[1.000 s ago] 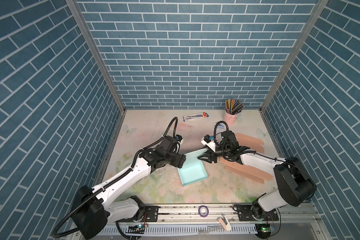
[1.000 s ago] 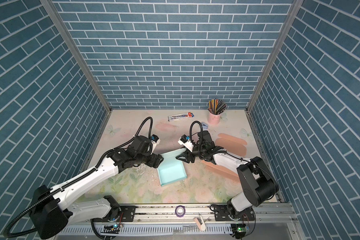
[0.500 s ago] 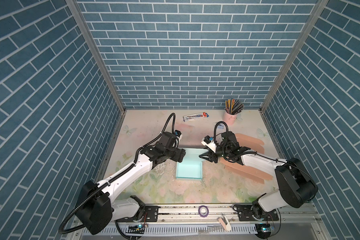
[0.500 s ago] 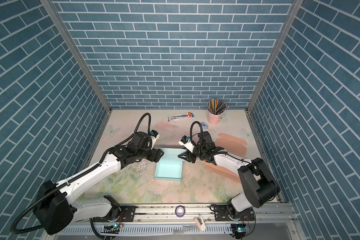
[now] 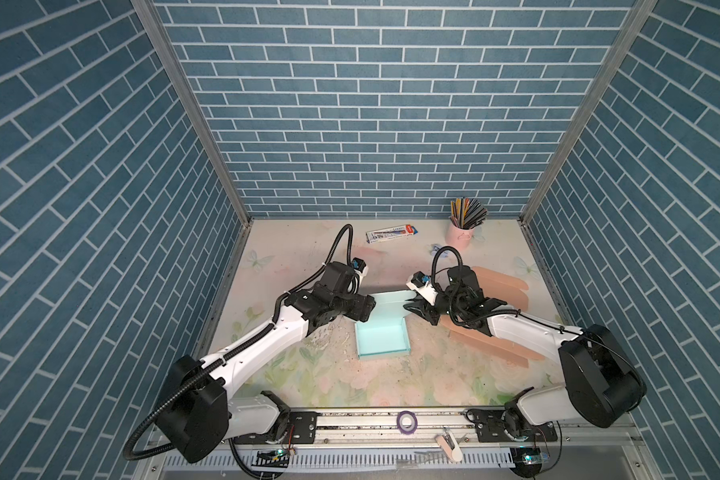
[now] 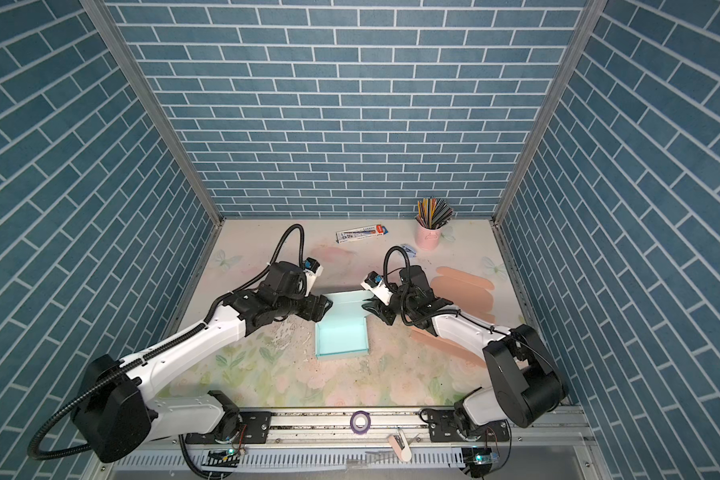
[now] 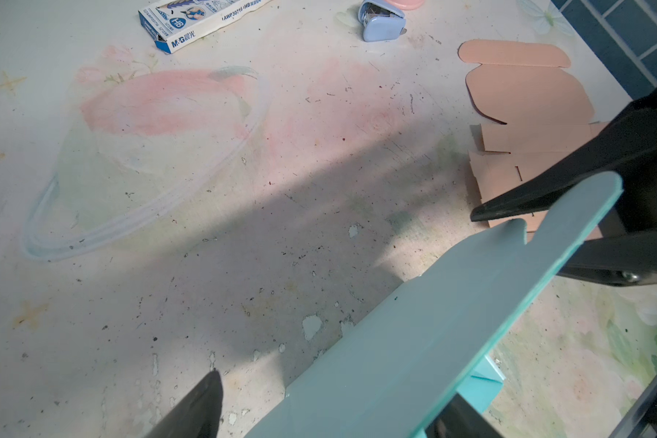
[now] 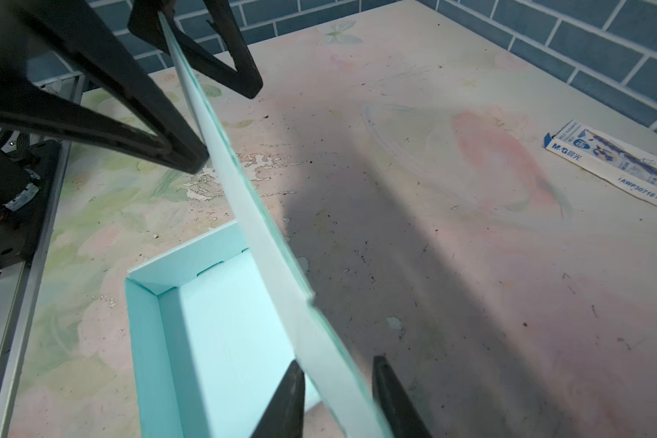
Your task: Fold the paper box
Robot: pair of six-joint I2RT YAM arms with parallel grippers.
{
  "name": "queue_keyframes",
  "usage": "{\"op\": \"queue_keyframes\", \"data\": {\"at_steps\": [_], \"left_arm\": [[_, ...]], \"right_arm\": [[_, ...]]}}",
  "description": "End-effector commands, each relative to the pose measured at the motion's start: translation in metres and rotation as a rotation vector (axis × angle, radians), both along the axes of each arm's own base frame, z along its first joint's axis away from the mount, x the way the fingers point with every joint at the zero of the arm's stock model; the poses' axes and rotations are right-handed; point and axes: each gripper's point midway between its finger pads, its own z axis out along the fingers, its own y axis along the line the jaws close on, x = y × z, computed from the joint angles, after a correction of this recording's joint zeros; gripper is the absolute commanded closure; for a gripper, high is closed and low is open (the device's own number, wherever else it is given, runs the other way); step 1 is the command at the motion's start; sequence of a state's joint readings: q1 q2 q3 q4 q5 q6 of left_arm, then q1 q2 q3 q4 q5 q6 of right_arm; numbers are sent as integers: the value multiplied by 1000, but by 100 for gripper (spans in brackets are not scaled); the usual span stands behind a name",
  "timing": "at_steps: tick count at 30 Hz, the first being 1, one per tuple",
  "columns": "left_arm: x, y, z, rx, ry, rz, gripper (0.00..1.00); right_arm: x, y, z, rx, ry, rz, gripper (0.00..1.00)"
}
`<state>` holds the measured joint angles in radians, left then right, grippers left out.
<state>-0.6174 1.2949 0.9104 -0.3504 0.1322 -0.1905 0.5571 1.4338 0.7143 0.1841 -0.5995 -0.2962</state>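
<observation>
The teal paper box (image 5: 381,343) (image 6: 341,338) stands open-topped at mid-table, its lid flap (image 5: 391,297) (image 6: 347,300) raised along the far side. My left gripper (image 5: 366,311) (image 6: 324,309) is open wide at the flap's left end. In the left wrist view the flap (image 7: 414,341) runs between the jaws of the left gripper (image 7: 330,394). My right gripper (image 5: 410,306) (image 6: 368,306) is at the flap's right end. In the right wrist view its jaws (image 8: 337,369) stand narrowly either side of the flap (image 8: 266,242), with a small gap showing.
Flat pink cardboard blanks (image 5: 501,286) (image 5: 491,343) lie under and behind the right arm. A pencil carton (image 5: 391,232), a pink cup of pencils (image 5: 460,235) and a small blue stapler (image 7: 382,22) sit near the back wall. A purple tape roll (image 5: 407,420) rests on the front rail.
The box has turned from skewed to square with the table. My left gripper moved to the flap's left end. My right gripper's jaws have narrowed around the flap.
</observation>
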Motion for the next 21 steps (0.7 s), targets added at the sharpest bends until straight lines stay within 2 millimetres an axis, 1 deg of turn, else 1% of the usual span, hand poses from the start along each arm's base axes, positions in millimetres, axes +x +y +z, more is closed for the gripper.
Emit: {"op": "queue_keyframes", "data": {"at_steps": [1,7,13,17,21], "left_arm": [[11,-5,5,-9,-22,2,19],[22,-9,6,-3,-30,12,22],[28,-17,7,-26,-33,4,24],[35,-22,8,-35,-41,8,26],[38,-25,7,-35,-40,6,27]], "right_arm": [[4,-5,7,0,-71,-3,70],[6,-8,7,9,-63,-13,71],[6,-7,6,15,-55,-4,71],[10,-9,5,3,-59,-24,72],[15,-12,1,-6,-46,-56,69]]}}
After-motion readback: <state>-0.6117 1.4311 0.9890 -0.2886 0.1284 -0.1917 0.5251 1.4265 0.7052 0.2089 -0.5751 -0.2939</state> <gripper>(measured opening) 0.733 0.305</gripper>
